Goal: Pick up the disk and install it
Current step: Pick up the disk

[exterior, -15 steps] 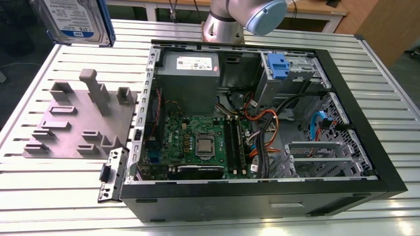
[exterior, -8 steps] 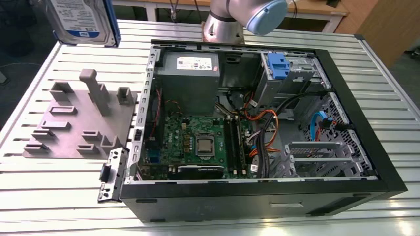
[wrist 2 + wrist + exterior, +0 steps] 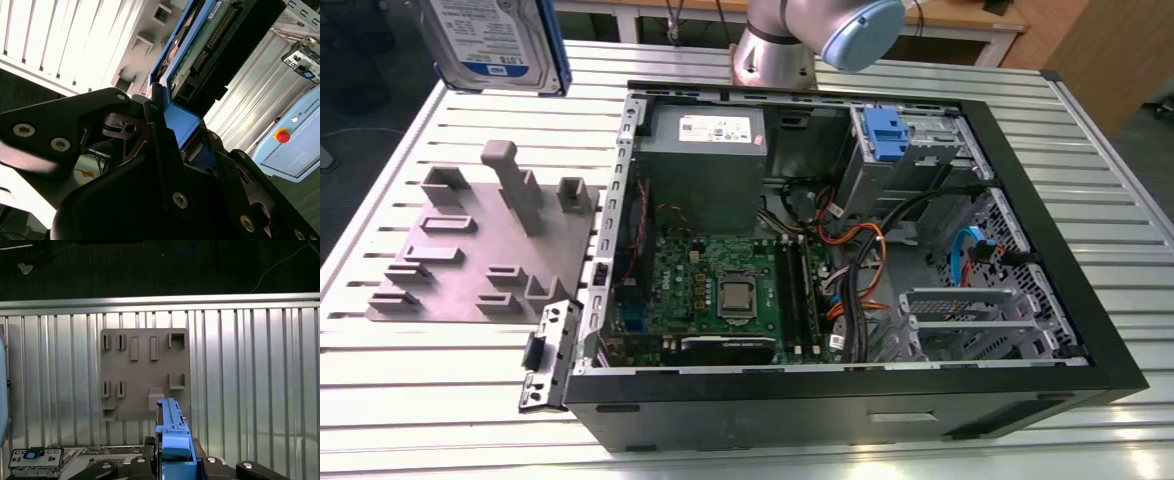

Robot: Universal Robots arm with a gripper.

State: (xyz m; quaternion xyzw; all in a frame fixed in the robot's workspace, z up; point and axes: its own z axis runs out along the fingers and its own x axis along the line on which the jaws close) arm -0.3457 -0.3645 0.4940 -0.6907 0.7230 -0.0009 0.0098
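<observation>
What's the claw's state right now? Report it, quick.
Claw: closed, holding the disk by its edge.

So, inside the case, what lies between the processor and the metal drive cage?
Memory sticks and a bundle of coloured cables, seen in the exterior view.

We see the gripper [image 3: 180, 131] clamping the disk [image 3: 200, 47] by its blue bracket [image 3: 187, 119]; behind lie a grey fixture plate [image 3: 132, 60], the slatted table [image 3: 60, 35] and a red button [image 3: 282, 135].
</observation>
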